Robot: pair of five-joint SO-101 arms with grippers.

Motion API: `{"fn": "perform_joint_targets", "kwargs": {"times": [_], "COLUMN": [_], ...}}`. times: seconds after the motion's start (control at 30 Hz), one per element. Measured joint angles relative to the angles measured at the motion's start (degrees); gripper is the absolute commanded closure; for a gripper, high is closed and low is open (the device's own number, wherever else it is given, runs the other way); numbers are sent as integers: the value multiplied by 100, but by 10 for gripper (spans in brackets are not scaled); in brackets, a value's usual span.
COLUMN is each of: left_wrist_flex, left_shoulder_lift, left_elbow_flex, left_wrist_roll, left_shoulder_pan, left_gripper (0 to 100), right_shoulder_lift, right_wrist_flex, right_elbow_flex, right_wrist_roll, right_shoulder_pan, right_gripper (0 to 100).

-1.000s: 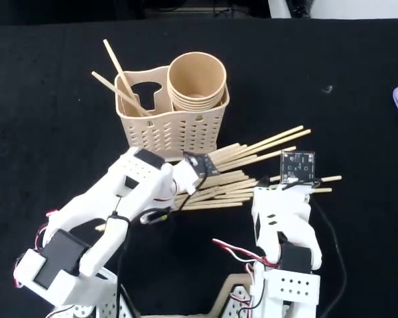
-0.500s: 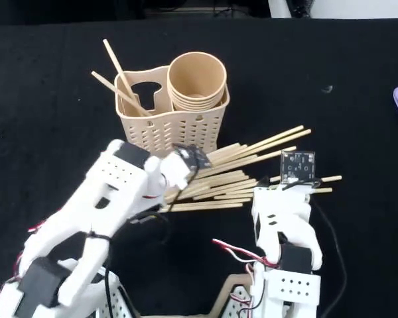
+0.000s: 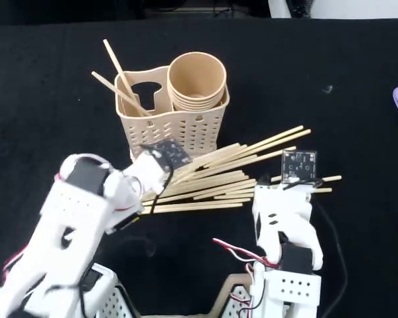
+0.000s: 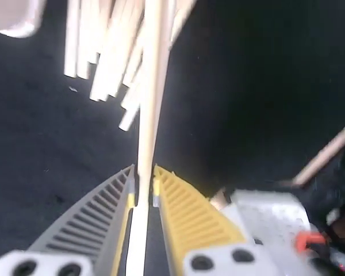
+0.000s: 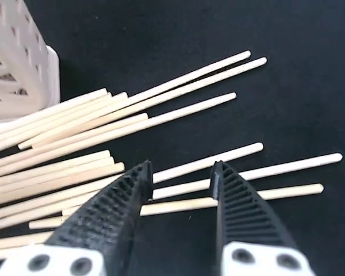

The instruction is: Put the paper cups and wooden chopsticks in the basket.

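The left claw [image 4: 142,172] is clenched on two chopsticks [image 4: 151,86], gripped near their ends. The sticks run straight out from between the jaws, in line with the claw, toward the loose pile of chopsticks [image 3: 219,182] on the black table [image 3: 331,53]. From above, this claw sits at the left end of the pile, just beside the near wall of the basket [image 3: 176,129]. That makes the left arm plainly the nearer one to the basket, which lies directly beyond the claw. The sticks in the pile lie roughly along the basket's front wall, so I judge the held sticks must be lifted and tipped on end to clear the rim. The left compartment already has two chopsticks [image 3: 123,76] leaning out of it. The right compartment holds the stacked paper cups [image 3: 196,83]. The neighbouring sticks touch or lie close to the held ones and could drag along with them. The right claw [image 5: 181,172] hangs released over the far end of the pile with nothing between its jaws, well apart from the basket.
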Motion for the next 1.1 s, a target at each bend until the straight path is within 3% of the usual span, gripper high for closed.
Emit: {"fn": "perform_joint_targets", "kwargs": {"times": [0.33,0.47,0.7,0.8,0.9,1.1], "left_wrist_flex": [-536,-703,-747,-862,-1240,-2022], "left_shoulder_lift": [-2409,-3191,-4343,-4651,-4747,-4686], "left_elbow_flex": [70,484,677,712,905,985], "left_wrist_roll": [1433,1556,1582,1582,1574,1776], "left_shoulder_pan": [-510,-862,-1222,-1477,-1855,-2251], "left_gripper": [970,970,970,970,970,970], "right_shoulder_lift": [0,0,0,18,607,2479], "right_wrist_flex": [484,862,1424,1538,1758,1829], "right_elbow_flex": [-782,-1178,-2268,-2382,-2426,-2664], "right_wrist_roll": [571,1002,1055,1266,1820,2523], "right_shoulder_pan": [-114,-563,-976,-1503,-2145,-2646], "right_gripper": [828,828,826,826,825,825]}}
